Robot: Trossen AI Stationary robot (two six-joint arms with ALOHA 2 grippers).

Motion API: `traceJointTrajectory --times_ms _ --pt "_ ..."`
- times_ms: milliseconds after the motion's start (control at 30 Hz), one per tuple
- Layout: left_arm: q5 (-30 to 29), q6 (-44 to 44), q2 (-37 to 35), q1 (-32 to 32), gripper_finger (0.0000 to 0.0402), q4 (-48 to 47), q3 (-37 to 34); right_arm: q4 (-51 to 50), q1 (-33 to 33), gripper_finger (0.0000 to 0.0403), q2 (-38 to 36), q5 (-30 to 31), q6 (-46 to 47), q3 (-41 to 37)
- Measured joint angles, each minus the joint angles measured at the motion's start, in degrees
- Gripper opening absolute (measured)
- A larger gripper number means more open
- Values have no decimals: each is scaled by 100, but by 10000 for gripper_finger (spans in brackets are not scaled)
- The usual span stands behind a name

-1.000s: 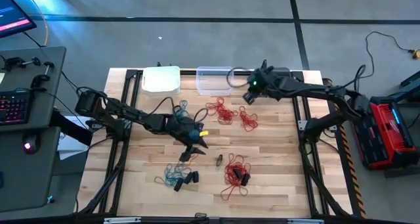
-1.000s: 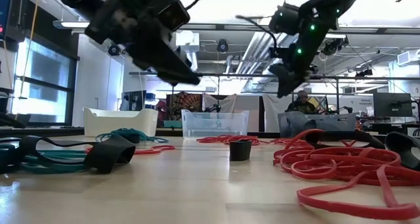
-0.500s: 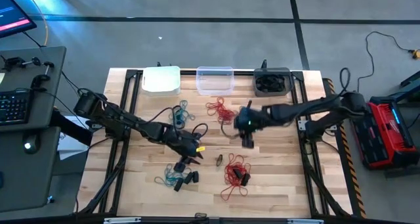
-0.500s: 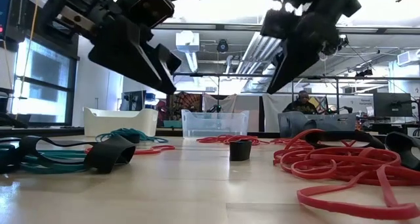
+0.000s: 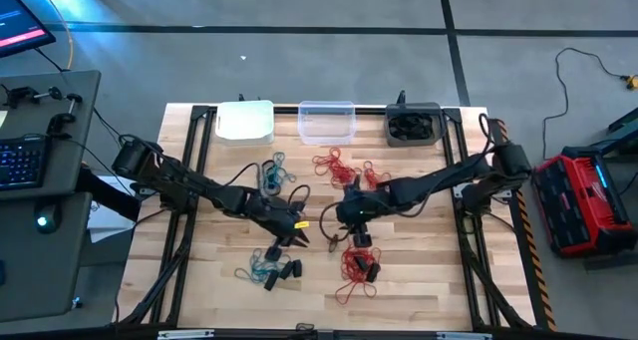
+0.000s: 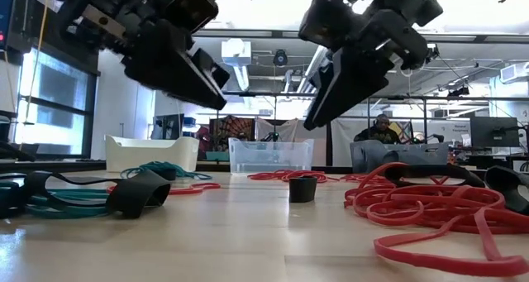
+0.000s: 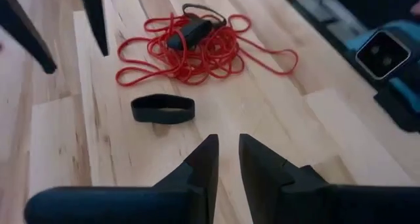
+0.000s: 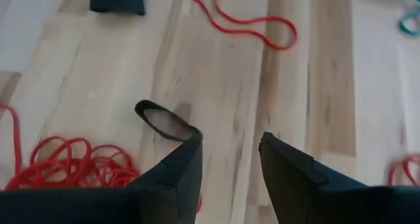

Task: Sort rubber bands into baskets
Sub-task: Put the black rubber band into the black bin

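A small black rubber band (image 5: 332, 243) stands on edge on the table's middle (image 6: 302, 188). My right gripper (image 8: 230, 142) hangs open above it, pointing steeply down; the band (image 8: 164, 119) shows just beside one fingertip. My left gripper (image 7: 226, 142) hovers to the band's left (image 5: 299, 230), its fingers a narrow gap apart with nothing between them; the band (image 7: 163, 109) lies ahead of it. A red bunch (image 5: 359, 262) with dark bands lies nearer the front edge. Three baskets line the far edge: white (image 5: 245, 121), clear (image 5: 326, 121), dark grey (image 5: 414, 124).
More red bands (image 5: 339, 166) lie in front of the clear basket, and teal ones (image 5: 274, 170) to their left. A teal and black bunch (image 5: 264, 270) lies near the front left. The two grippers stand close together over the table's middle.
My right gripper has swung from the far edge by the dark grey basket toward the table's middle and near side. It has sunk and tipped steeply down over the small black band. My left gripper has edged toward the near edge, and its fingers have drawn closer together.
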Motion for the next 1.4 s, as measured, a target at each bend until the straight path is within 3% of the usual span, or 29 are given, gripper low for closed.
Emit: traceJointTrajectory --times_ms 167,267,1400 --pt "-147 -533 -4 -10 40 1622 -744 -8 102 140 219 -87 -510 54" --pt "-258 -687 -4 -10 37 1989 -1001 -25 137 140 277 -102 -677 54" --pt "-508 -798 -9 -4 37 2079 -1263 858 342 140 1203 -390 -2216 63"
